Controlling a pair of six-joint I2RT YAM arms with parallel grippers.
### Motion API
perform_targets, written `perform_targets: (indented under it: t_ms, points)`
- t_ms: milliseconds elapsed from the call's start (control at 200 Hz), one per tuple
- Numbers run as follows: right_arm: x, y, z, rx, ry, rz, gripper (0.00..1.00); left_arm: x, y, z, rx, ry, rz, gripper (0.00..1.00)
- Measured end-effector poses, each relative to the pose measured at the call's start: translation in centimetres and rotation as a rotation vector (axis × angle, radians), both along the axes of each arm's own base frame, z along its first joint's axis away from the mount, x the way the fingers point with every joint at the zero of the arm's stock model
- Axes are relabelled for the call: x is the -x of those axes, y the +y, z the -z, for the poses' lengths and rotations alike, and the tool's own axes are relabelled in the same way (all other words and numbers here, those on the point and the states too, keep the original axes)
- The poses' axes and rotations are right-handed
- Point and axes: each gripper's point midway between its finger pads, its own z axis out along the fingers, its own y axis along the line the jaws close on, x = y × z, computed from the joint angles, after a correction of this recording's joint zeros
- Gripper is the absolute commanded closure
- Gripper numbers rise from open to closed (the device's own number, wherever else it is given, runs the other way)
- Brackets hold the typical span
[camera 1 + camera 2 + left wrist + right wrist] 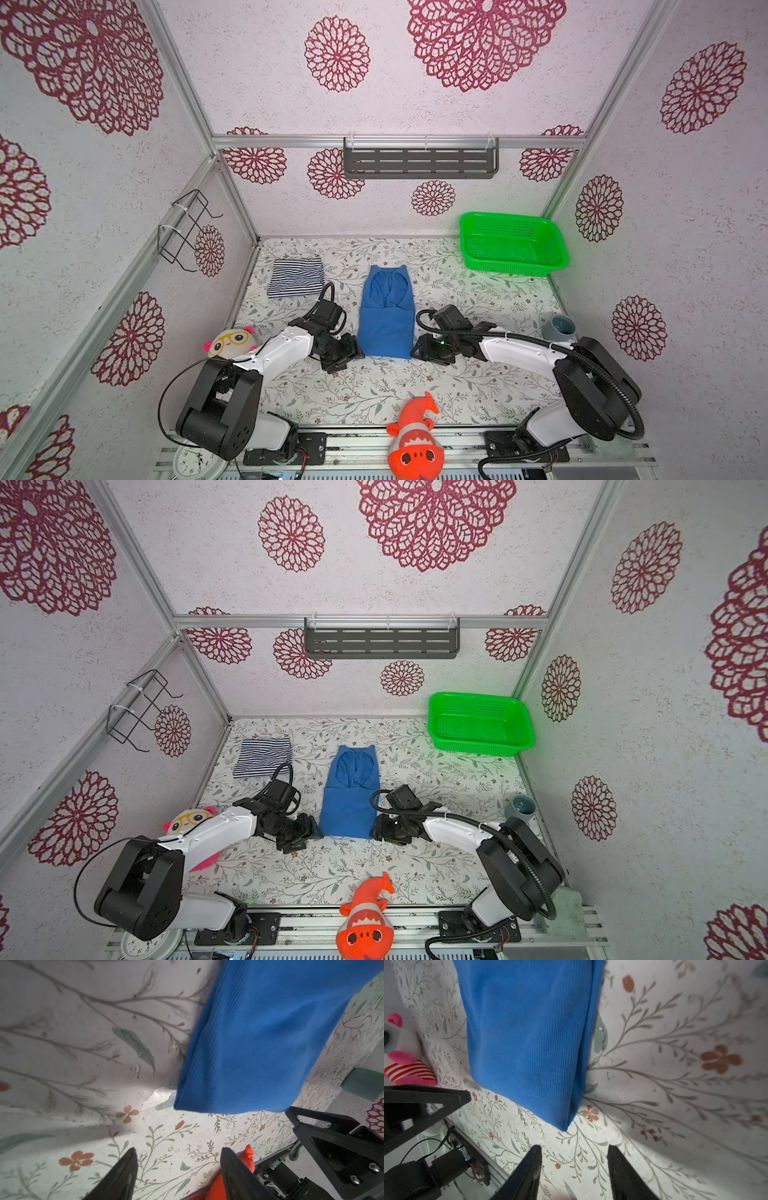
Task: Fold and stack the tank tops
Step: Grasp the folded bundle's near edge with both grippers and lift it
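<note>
The plain blue tank top (pixel 386 316) (pixel 351 796) lies folded into a long narrow strip in the middle of the floral table, straps at the far end. Its near hem shows in both wrist views (pixel 259 1039) (pixel 529 1039). The striped tank top (pixel 296 277) (pixel 262 757) lies folded at the back left. My left gripper (pixel 354 353) (pixel 179 1149) is low beside the blue top's near left corner, open and empty. My right gripper (pixel 416 353) (pixel 574 1146) is by the near right corner, also open, with only table between its fingers.
A green basket (pixel 513 245) stands at the back right. A grey cup (pixel 560 328) is by the right wall. An orange fish plush (pixel 413 436) lies at the front edge, and a white plush with yellow glasses (pixel 232 340) at the left. A fuzzy grey-green towel (pixel 567 912) is at the front right.
</note>
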Motion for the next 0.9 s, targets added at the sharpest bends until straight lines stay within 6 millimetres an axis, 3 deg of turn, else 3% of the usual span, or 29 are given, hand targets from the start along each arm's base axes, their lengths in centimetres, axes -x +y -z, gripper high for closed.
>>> perform_targets:
  t_ms: [175,475,771,901]
  points:
    - [0.5,0.9,0.7,-0.055,0.039,0.013,0.44,0.8,-0.5,1.0,0.053,0.039,-0.042,0.31]
    - [0.0,2.0,1.0,-0.125,0.035,0.041,0.47,-1.5,-1.6,1.0,0.109,-0.019,-0.088,0.34]
    - [-0.5,2.4,1.2,-0.142,0.025,0.053,0.52,-3.6,-2.0,1.2,0.123,-0.075,-0.126,0.46]
    - [-0.6,2.4,1.4,-0.14,0.026,0.056,0.61,-4.0,-2.0,1.5,0.119,-0.086,-0.143,0.56]
